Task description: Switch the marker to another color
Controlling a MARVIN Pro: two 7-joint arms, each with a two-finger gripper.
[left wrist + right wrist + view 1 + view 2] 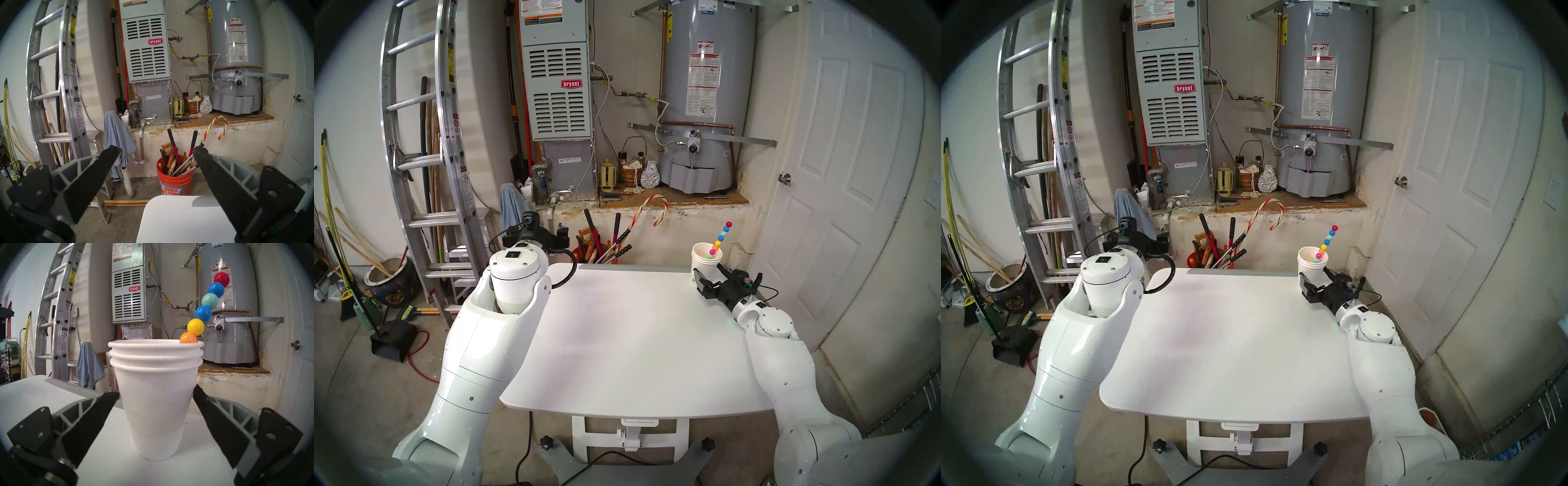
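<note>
The marker (pixel 720 239) (pixel 1326 242) (pixel 206 310) is a slim stick of round beads: red at the top, then blue, teal, blue, yellow and orange. It leans to the right in a stack of three nested white cups (pixel 704 263) (pixel 156 404) at the table's far right corner. My right gripper (pixel 709 275) (pixel 1317 276) (pixel 156 392) is low on the table and open, one finger on each side of the cup stack, tips close to its walls. My left gripper (pixel 538 237) (pixel 156 151) hovers past the table's far left corner, open and empty, facing the back wall.
The white table (pixel 619 322) has a grey strip along its far edge. Behind it stands an orange bucket (pixel 175 183) of long-handled tools with a striped candy cane (pixel 650 210). A ladder (pixel 432 169) leans at the left. A white door (pixel 857 169) is at the right.
</note>
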